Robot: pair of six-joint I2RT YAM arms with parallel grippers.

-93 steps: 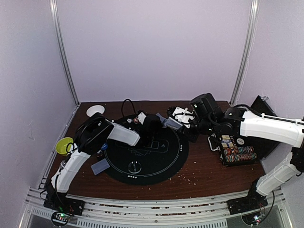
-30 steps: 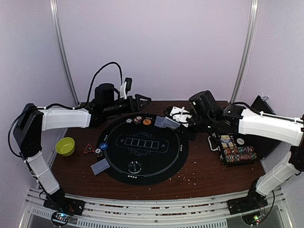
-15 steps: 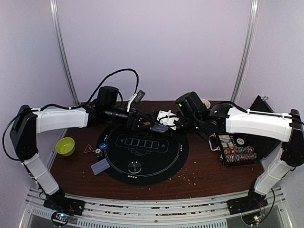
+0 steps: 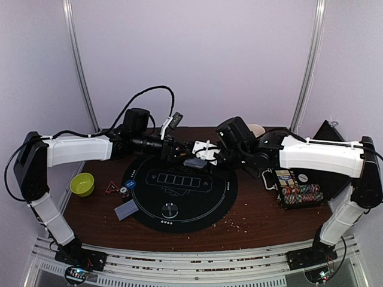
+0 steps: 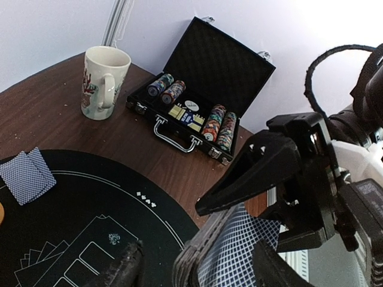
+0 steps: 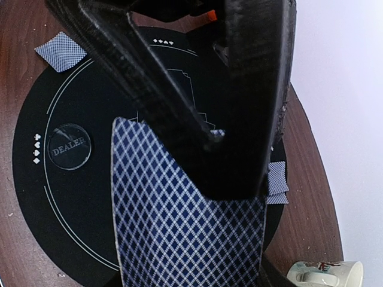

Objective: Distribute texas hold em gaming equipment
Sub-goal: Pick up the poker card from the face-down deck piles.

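A deck of playing cards (image 6: 185, 227) with blue-checked backs is held by my right gripper (image 4: 200, 156), which is shut on it above the far edge of the black round mat (image 4: 179, 191). My left gripper (image 5: 197, 269) reaches in from the left, open, with the deck (image 5: 233, 251) between its fingers. A gap shows beside its left finger (image 5: 122, 269). Dealt cards (image 5: 25, 176) lie at the mat's far rim, and more cards (image 4: 126, 209) lie at its near left. Striped poker chips fill the open case (image 4: 297, 188).
A green bowl (image 4: 82, 183) and a red triangle piece (image 4: 111, 188) sit left of the mat. A clear dealer disc (image 6: 70, 146) lies on the mat's near part. A mug (image 5: 103, 84) stands at the back, left of the case (image 5: 197, 101).
Both arms have come together over the mat's far edge: the right one moved left with the deck, the left one moved right, and its jaws narrowed around the deck.
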